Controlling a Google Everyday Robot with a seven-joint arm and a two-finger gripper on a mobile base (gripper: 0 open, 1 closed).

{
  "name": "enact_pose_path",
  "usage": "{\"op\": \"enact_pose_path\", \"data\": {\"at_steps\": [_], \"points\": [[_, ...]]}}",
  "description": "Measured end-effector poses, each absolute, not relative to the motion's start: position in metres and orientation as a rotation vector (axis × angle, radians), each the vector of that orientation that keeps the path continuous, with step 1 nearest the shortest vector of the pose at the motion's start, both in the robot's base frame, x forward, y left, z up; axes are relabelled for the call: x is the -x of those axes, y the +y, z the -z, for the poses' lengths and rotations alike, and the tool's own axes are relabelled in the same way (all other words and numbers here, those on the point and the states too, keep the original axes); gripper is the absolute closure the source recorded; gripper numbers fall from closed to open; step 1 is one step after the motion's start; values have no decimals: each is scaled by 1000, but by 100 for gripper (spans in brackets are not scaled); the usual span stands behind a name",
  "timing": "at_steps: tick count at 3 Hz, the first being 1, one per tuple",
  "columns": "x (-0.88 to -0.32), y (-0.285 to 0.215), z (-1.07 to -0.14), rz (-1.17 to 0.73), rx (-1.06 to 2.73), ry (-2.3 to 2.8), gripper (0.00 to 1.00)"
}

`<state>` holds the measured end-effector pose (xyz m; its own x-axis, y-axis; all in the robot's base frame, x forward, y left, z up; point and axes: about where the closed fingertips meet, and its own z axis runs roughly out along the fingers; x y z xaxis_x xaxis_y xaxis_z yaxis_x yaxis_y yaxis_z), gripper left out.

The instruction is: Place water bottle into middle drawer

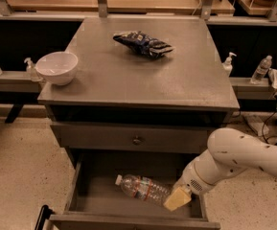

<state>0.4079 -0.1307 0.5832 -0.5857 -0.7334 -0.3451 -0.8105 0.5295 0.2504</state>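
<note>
camera view: hand (177,198) angled down in middle drawer (98,188), at water bottle (143,188)

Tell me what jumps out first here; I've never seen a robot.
The big white robot arm reaching in from the right, its gripper down in the open drawer at the end of a clear water bottle lying on its side. Next, the white bowl and dark blue snack bag on the cabinet top.

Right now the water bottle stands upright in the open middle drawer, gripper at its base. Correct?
No. The camera view shows the water bottle lying on its side in the open middle drawer, gripper at its base.
</note>
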Motion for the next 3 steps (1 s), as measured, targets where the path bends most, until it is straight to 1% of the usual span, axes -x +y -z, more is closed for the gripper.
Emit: {"op": "enact_pose_path", "data": {"at_steps": [2,3], "points": [[-417,-128,-573,-552,1267,2565,100],[-435,-121,-529,-512,1186,2553,100]]}}
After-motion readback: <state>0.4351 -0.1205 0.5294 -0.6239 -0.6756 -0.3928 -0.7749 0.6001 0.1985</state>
